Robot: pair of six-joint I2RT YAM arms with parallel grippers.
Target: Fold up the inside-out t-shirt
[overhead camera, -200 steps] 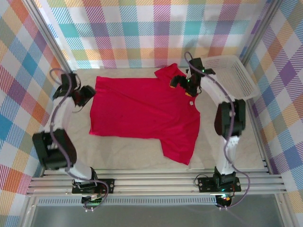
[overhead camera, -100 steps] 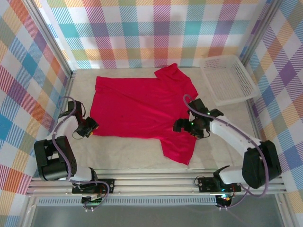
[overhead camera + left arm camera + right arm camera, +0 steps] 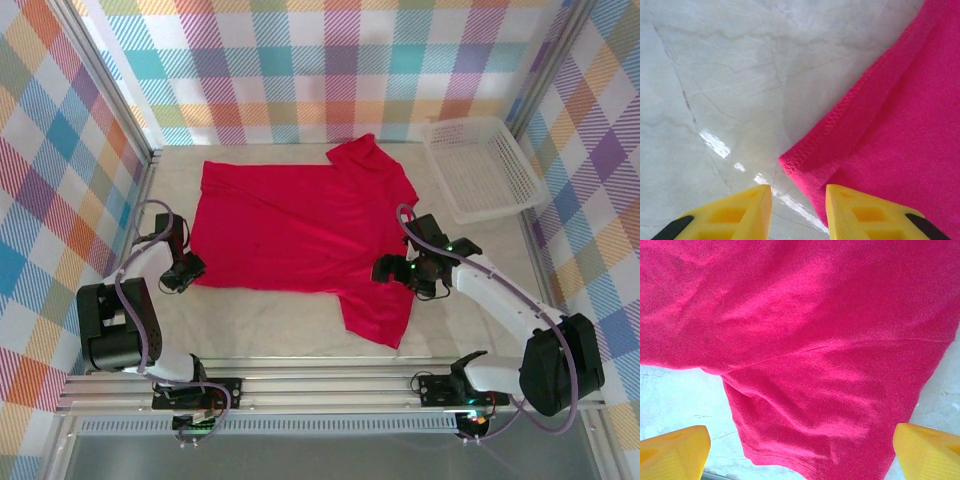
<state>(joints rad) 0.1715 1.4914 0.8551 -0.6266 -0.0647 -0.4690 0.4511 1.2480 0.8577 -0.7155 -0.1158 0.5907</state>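
The inside-out t-shirt [image 3: 290,225] lies spread flat on the table, crimson, with one sleeve toward the back wall and the other toward the near edge. My left gripper [image 3: 186,272] sits low at the shirt's near left hem corner. In the left wrist view that stitched corner [image 3: 792,165] lies just ahead of the narrow gap between the yellow fingers [image 3: 840,212], and nothing is clamped. My right gripper [image 3: 388,270] hovers over the shirt's right side by the near sleeve [image 3: 815,405]. Its fingers [image 3: 675,452] stand wide apart, open above the cloth.
A white mesh basket [image 3: 480,170] stands at the back right corner. Bare pale tabletop [image 3: 260,320] runs along the near edge and left of the shirt. Checked walls close in the left, back and right sides.
The right arm swung from the far sleeve down to the near sleeve. The left arm came from the far left corner to the near left hem corner, its jaws narrowing.
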